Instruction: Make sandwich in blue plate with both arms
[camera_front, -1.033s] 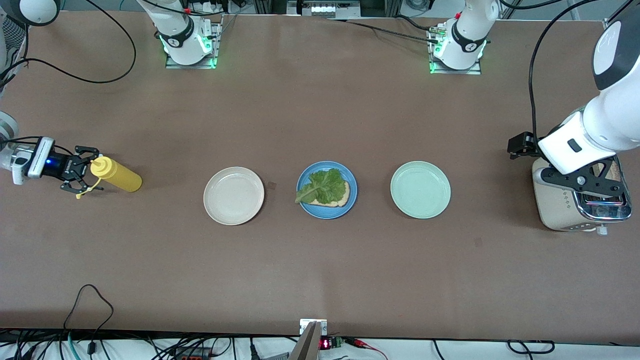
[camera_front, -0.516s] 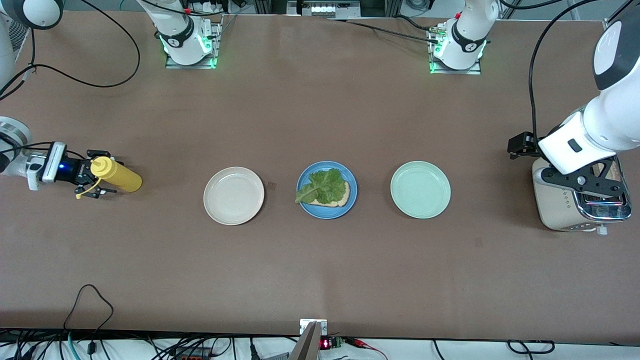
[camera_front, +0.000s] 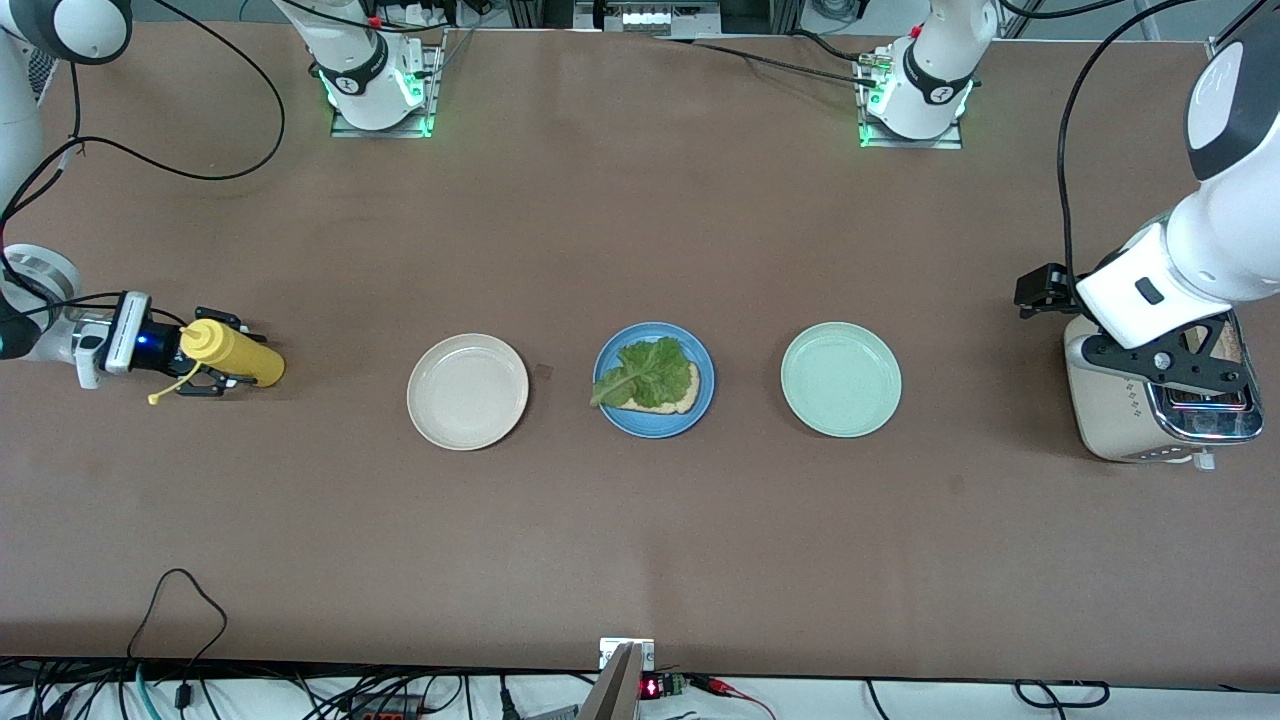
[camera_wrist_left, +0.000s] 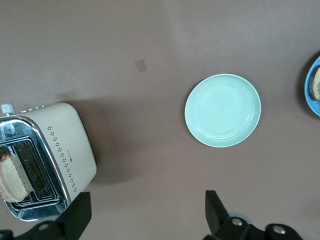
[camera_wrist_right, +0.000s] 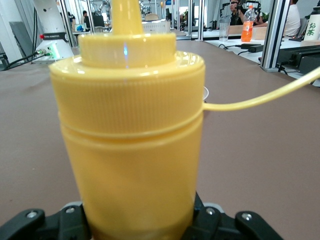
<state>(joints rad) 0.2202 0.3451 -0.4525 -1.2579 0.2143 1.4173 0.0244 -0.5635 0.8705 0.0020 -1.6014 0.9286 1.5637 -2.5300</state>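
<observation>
The blue plate (camera_front: 651, 428) sits mid-table and holds one bread slice (camera_front: 676, 400) with a green lettuce leaf (camera_front: 645, 370) on top. Its edge also shows in the left wrist view (camera_wrist_left: 308, 86). A second bread slice (camera_wrist_left: 8, 178) stands in a slot of the toaster (camera_front: 1110, 410). My left gripper (camera_front: 1190, 375) hangs open and empty over the toaster; its fingers (camera_wrist_left: 75, 216) are wide apart. My right gripper (camera_front: 212, 352) is closing at the right arm's end of the table, its jaws either side of a lying yellow squeeze bottle (camera_front: 245, 356), which fills the right wrist view (camera_wrist_right: 132, 130).
A cream-white plate (camera_front: 467, 391) lies beside the blue plate toward the right arm's end. A mint-green plate (camera_front: 840, 379), also in the left wrist view (camera_wrist_left: 222, 110), lies toward the left arm's end. Cables run along the table's near edge.
My right gripper has slid along the table toward the plates, so its jaws now flank the yellow bottle's body. The left arm has not moved.
</observation>
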